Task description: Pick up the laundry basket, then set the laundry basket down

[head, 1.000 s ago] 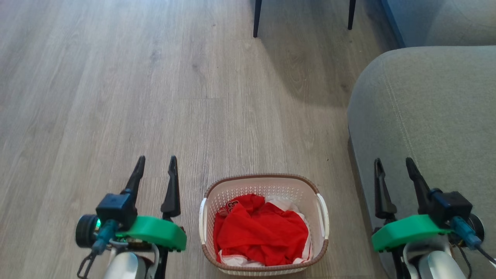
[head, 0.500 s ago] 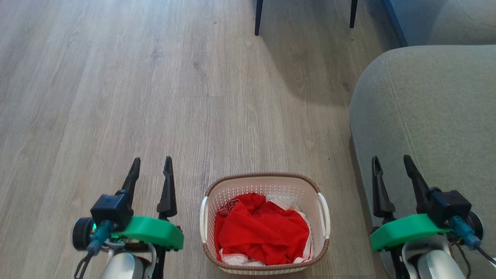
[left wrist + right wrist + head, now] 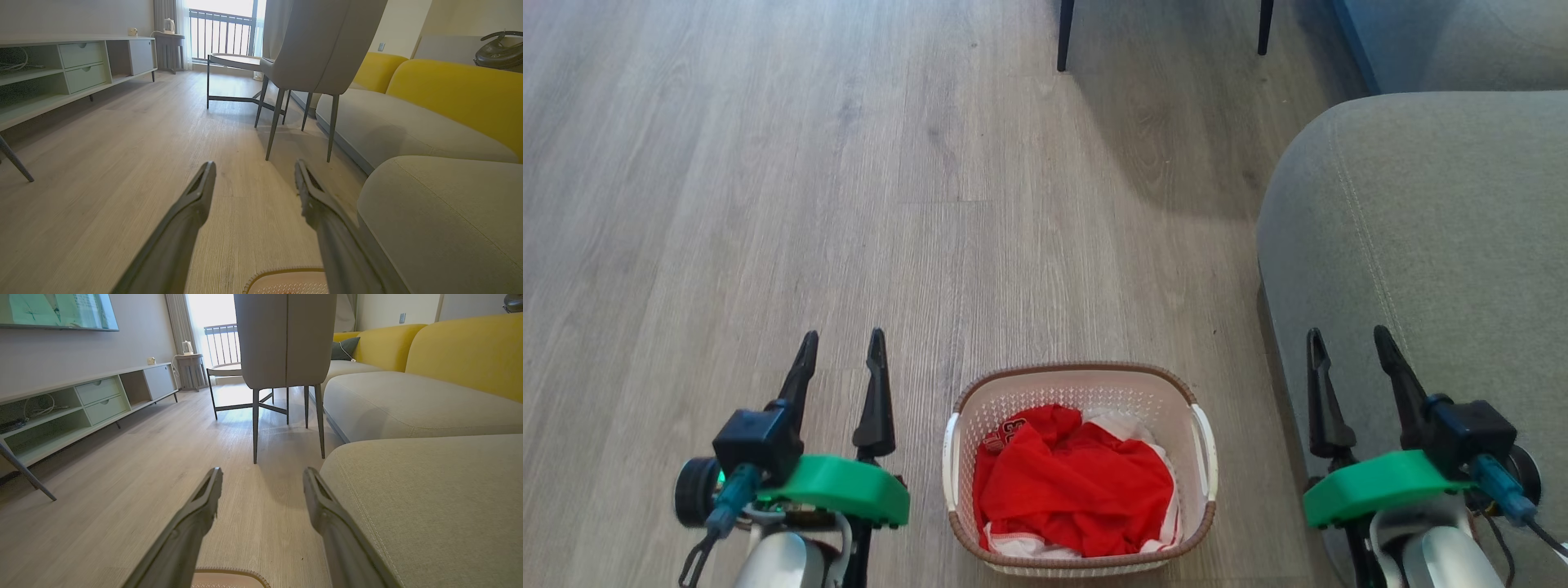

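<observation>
Right now the laundry basket [image 3: 1078, 394] stands on the wood-look floor [image 3: 768, 204] directly in front of me, low in my head view and between my two arms. Its brown woven-look rim runs all the way round, and a white handle shows on each short side. A crumpled red garment [image 3: 1070, 490] fills most of it, with some white cloth [image 3: 1123, 426] peeking out at the back right and along the near edge.

My left fingers [image 3: 876, 400] hang to the left of the basket, spread wide apart and gripping nothing. They are beside the left handle but clear of it. My right fingers [image 3: 1324, 400] are likewise spread wide and empty, a little farther out on the right, over the edge of a grey upholstered sofa seat [image 3: 1421, 245] that sits near the basket's right side. Both pairs point forward, away from me.

From my left wrist, the basket's rim shows at the bottom edge between my fingers. Ahead stands a grey chair [image 3: 318, 45] on thin dark legs, with a low pale-green media cabinet [image 3: 73, 65] along the left wall. From my right wrist the rim also appears at the bottom edge.
</observation>
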Available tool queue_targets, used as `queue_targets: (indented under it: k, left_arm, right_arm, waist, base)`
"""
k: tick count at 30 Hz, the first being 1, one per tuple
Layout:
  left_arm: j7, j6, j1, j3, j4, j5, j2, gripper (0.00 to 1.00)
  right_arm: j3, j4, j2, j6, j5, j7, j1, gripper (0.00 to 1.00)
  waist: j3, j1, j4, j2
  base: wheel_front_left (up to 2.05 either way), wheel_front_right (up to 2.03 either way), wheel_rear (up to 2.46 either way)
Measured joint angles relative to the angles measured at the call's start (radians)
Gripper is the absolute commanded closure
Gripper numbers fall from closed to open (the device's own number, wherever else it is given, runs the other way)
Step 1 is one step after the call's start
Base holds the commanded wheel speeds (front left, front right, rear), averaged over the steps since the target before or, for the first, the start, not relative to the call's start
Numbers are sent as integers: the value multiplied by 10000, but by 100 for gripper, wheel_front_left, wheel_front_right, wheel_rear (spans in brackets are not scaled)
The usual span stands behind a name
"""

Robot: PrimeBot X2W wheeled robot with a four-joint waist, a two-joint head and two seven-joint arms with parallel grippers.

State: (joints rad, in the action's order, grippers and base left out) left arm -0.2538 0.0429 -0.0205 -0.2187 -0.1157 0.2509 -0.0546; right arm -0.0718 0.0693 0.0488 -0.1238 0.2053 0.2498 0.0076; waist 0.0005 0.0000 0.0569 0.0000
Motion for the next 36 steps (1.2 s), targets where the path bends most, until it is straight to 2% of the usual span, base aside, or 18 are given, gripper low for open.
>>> queue_targets:
  k: [16, 17, 23, 36]
  left_arm:
    - [0, -88, -1, -29, -257, 25, 2, 0]
    - [2, -84, -1, -19, -244, 123, 4, 100]
    - [65, -84, 502, -29, -1028, 278, -10, 100]
    - [387, -219, 599, 79, -1083, 1868, -38, 100]
  right_arm:
    - [-58, 12, 0, 0, 75, 0, -8, 0]
    - [-58, 12, 0, 0, 75, 0, -8, 100]
    - [-105, 842, -21, 2, 128, -67, 336, 100]
    - [-27, 947, -25, 2, 1785, -364, 394, 100]
  waist:
    - [9, 0, -59, 0]
    - [9, 0, -58, 0]
    - [11, 0, -67, 0]
    - [12, 0, -125, 0]
  base:
    - [0, 0, 0]
    - [0, 0, 0]
    - [0, 0, 0]
    - [0, 0, 0]
